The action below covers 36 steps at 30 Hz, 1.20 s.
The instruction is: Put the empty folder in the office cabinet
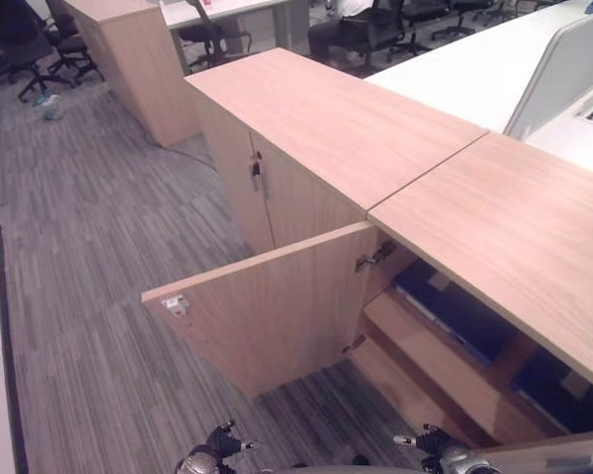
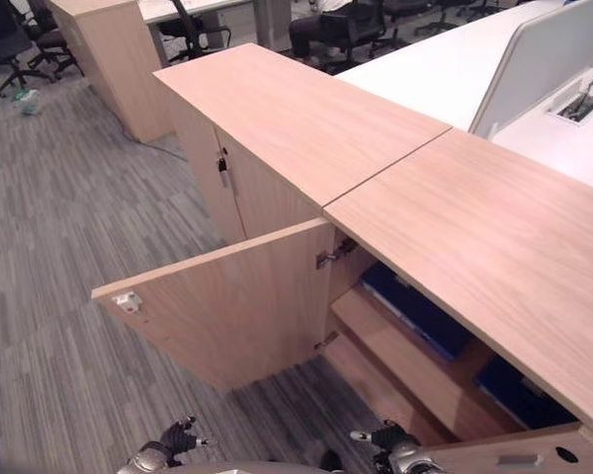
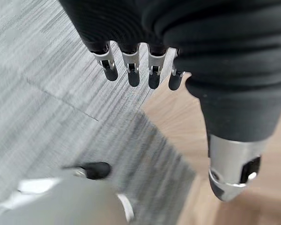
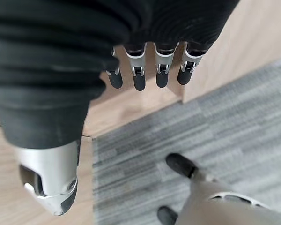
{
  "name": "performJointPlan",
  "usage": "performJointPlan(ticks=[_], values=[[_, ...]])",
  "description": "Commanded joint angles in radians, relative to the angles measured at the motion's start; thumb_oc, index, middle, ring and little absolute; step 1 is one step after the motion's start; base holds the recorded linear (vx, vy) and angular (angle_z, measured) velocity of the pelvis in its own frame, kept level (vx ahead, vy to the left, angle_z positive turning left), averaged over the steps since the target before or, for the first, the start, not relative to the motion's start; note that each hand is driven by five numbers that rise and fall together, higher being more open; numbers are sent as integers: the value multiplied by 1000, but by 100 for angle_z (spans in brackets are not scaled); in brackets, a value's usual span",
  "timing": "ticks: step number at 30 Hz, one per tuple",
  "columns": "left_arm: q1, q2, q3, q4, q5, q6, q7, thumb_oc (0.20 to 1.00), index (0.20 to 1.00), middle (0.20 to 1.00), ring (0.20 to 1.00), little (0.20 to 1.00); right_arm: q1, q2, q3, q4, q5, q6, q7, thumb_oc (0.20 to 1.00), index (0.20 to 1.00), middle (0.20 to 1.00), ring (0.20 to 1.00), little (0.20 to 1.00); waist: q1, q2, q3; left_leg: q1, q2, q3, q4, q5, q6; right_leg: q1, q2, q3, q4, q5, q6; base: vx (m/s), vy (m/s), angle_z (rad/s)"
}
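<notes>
Cabinet [image 1: 415, 197] door [image 1: 277, 311] open at centre frame, dark folders [image 2: 415, 311] shelved inside. Left hand [image 3: 178, 56] and right hand [image 4: 84, 56]: fingers straight, empty.

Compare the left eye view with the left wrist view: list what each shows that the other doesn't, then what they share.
Left eye view alone: the wooden cabinet, its open door swung outward, dark blue folders lying on the shelves inside, office chairs and white desks beyond.

Left wrist view alone: the left hand from close up, fingers straight and relaxed, thumb apart, holding nothing.

Both: the grey striped carpet and light wood of the cabinet.
</notes>
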Motion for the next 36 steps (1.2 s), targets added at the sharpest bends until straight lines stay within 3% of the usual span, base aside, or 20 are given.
performJointPlan(ticks=[1, 2, 4, 5, 6, 7, 10, 11, 14, 16, 19, 23, 30, 36], values=[[-18, 19, 22, -21, -92, -25, 3, 1000, 1000, 1000, 1000, 1000, 23, -8, -20, 11, 39, -18, -22, 1000, 1000, 1000, 1000, 1000, 16, -5, 6, -94, 18, 11, -41, 48, -54, 6, -34, -20, 30, -90, 65, -130, -131, 53], [-14, 32, 41, -75, -118, -29, 12, 1000, 1000, 1000, 1000, 1000, 27, -19, -40, 14, 45, -18, -25, 1000, 1000, 1000, 1000, 1000, 11, -8, 26, -131, 28, 47, -13, 54, -67, 7, -44, -42, 30, -95, 67, -161, -44, 54], [10, 68, 88, -242, -159, -35, 12, 1000, 1000, 1000, 1000, 1000, 23, -40, -68, 24, 54, -14, -33, 1000, 1000, 1000, 1000, 1000, -1, -13, 49, -178, 89, 243, 61, 31, -52, 6, -72, -69, 39, -92, 74, -156, 11, 69], [11, 69, 88, -244, -159, -33, 12, 1000, 1000, 1000, 1000, 1000, 23, -39, -68, 25, 54, -14, -33, 1000, 1000, 1000, 1000, 1000, 0, -14, 47, -181, 88, 243, 63, 31, -52, 3, -73, -68, 39, -90, 75, -88, 5, 88], [40, 93, 108, -327, -169, -38, 3, 1000, 1000, 1000, 1000, 1000, 23, -44, -78, 39, 58, -11, -38, 1000, 1000, 1000, 1000, 1000, 2, -13, 47, -173, 120, 308, 79, 18, -47, 4, -76, -68, 38, -85, 73, -24, 9, 80], [91, 143, 157, -455, -178, -46, -1, 1000, 1000, 1000, 1000, 1000, 30, -51, -105, 56, 65, -9, -34, 1000, 1000, 1000, 1000, 1000, 7, -7, 39, -143, 154, 330, 88, 7, -59, 14, -77, -66, 29, -84, 69, -3, 30, 56], [148, 208, 261, -611, -177, -62, 17, 1000, 1000, 1000, 1000, 1000, 53, -59, -132, 72, 55, -6, -27, 1000, 1000, 1000, 1000, 1000, 6, -4, 20, -104, 219, 319, 80, 34, -76, 10, -88, -63, 26, -86, 70, 21, 60, -3], [151, 209, 263, -614, -176, -60, 17, 1000, 1000, 1000, 1000, 1000, 54, -59, -130, 72, 55, -6, -27, 1000, 1000, 1000, 1000, 1000, 6, -4, 20, -102, 220, 319, 77, 35, -77, 11, -87, -63, 27, -87, 69, 6, 77, 1], [137, 257, 374, -659, -156, -61, 59, 1000, 1000, 1000, 1000, 1000, 92, -72, -149, 73, 38, -3, -15, 1000, 1000, 1000, 1000, 1000, -6, 27, -13, -45, 296, 267, 37, 129, -123, 2, -82, -60, 18, -91, 77, 15, 112, 5], [121, 264, 385, -665, -156, -57, 68, 1000, 1000, 1000, 1000, 1000, 100, -76, -154, 71, 42, -2, -14, 1000, 1000, 1000, 1000, 1000, -13, 38, -16, -50, 303, 260, 21, 153, -129, 4, -80, -67, 13, -91, 79, 4, 118, 3], [60, 289, 412, -638, -178, -57, 83, 1000, 1000, 1000, 1000, 1000, 126, -97, -195, 65, 53, 0, -5, 1000, 1000, 1000, 1000, 1000, -31, 68, -41, -19, 289, 293, -44, 122, -150, 21, -94, -88, 2, -84, 93, 45, 212, 38], [18, 325, 420, -675, -170, -58, 87, 1000, 1000, 1000, 1000, 1000, 143, -104, -221, 71, 47, 10, 3, 1000, 1000, 1000, 1000, 1000, -46, 81, -55, -10, 225, 310, -48, 15, -125, 12, -154, -86, 2, -33, 126, 30, 257, 11], [-105, 361, 317, -687, -119, -70, 67, 1000, 1000, 1000, 1000, 1000, 135, -83, -217, 33, 43, 10, 23, 1000, 1000, 1000, 1000, 1000, -68, 61, -56, -18, 91, 335, -48, -58, -51, -35, -281, -56, 2, 55, 193, -18, 286, -3], [-190, 342, 190, -704, -151, -91, 4, 1000, 1000, 1000, 1000, 1000, 122, -74, -176, 13, 16, 14, 41, 1000, 1000, 1000, 1000, 1000, -81, 37, -56, -16, 33, 370, -48, -79, -17, -59, -334, -40, 2, 105, 223, -46, 185, -18]])
